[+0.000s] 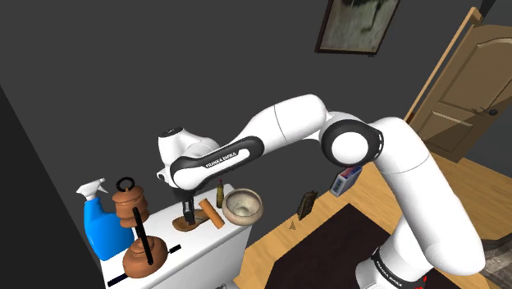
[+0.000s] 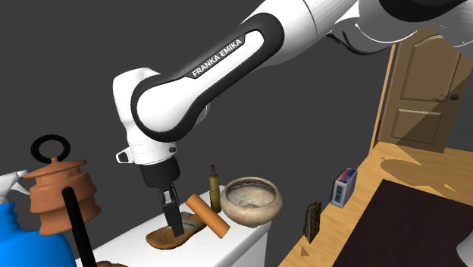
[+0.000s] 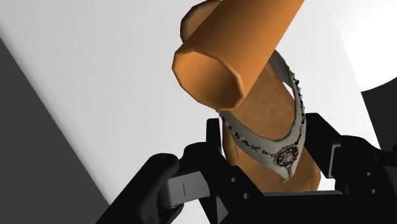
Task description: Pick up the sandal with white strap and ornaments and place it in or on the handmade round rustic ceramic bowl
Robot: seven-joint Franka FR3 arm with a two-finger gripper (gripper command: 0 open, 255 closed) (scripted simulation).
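Sandal lies flat on the white counter in your shoulder view. The gripper is straight down on it, and the bowl sits near, toward that view's right. Your second exterior view shows an orange cylinder resting over the sandal's far end, between gripper and bowl. At your wrist view, the fingers are set wide, one on each side of the white-strapped sandal.

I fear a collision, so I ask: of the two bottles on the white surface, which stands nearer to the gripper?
The small olive bottle beside the bowl, close to the gripper; the blue spray bottle stands far off.
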